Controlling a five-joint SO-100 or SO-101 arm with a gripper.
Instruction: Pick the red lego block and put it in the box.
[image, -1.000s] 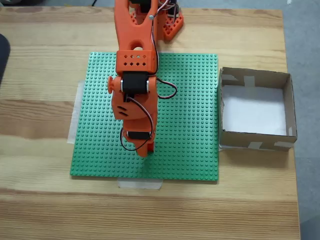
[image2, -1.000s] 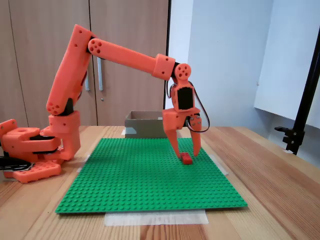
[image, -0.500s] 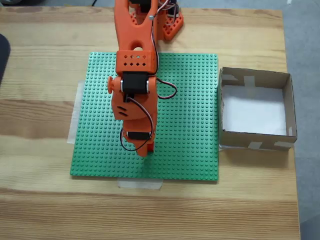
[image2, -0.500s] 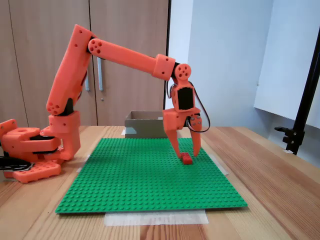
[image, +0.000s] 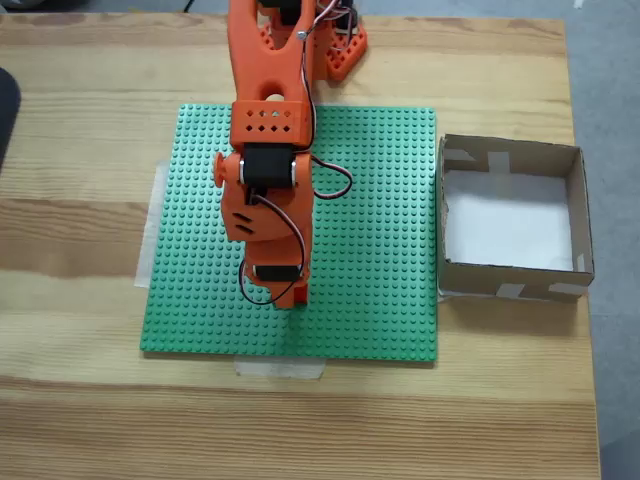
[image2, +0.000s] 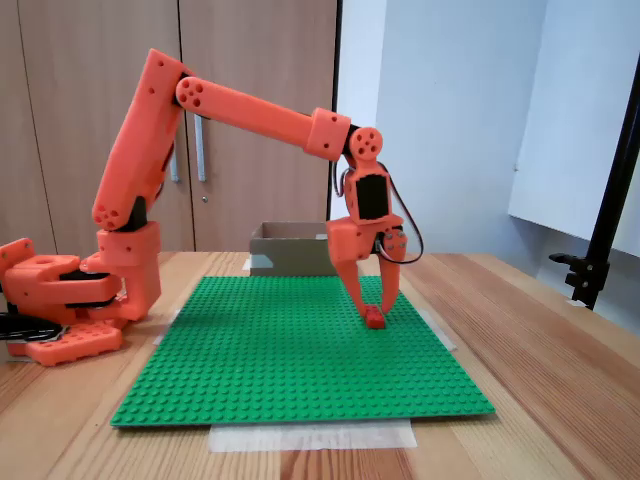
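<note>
The gripper is reaching down onto the green baseplate, its fingers closing around the red lego block — still resting on the studs. The box is sitting on the counter, just beside the baseplate.

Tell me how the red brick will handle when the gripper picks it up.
The red brick looks like small hard plastic, so probably stiff and light. It sits on the studded baseplate, so it may resist if pressed on. The gripper closes at its tips, so it could twist.
</note>
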